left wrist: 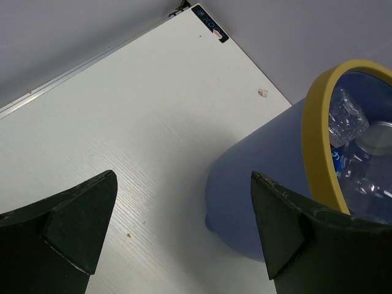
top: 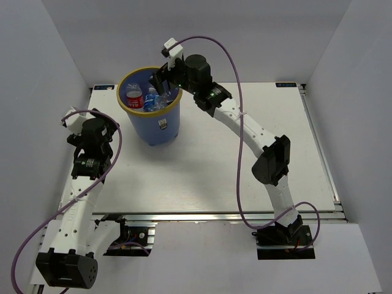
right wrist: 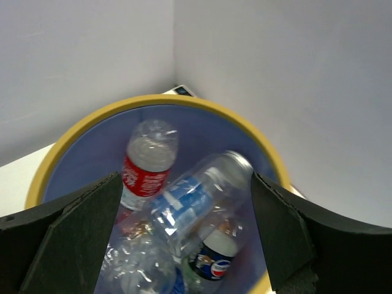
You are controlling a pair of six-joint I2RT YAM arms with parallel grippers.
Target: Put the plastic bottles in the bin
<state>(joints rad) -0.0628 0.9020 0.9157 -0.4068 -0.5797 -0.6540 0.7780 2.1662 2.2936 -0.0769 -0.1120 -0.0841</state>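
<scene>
Bottles (top: 144, 98) in bin (top: 160, 127); bin on table (top: 245, 165), far left; right gripper (top: 157, 81) over bin; left gripper (top: 109, 125) left of bin.

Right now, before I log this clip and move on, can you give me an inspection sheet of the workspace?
Surface: white table, no spills seen.
Job's things: bin upright at the far left, blue with a yellow rim. Inside it are a red-labelled bottle, a blue-labelled bottle and more. No bottle seen outside it.
Clutter: one small white speck on the table near the bin.
Grippers: right gripper open over the bin mouth, holding nothing. Left gripper open, empty, beside the bin.
Cables: purple cables loop free along both arms, no snag seen.
Surroundings: plain pale walls on three sides.
</scene>
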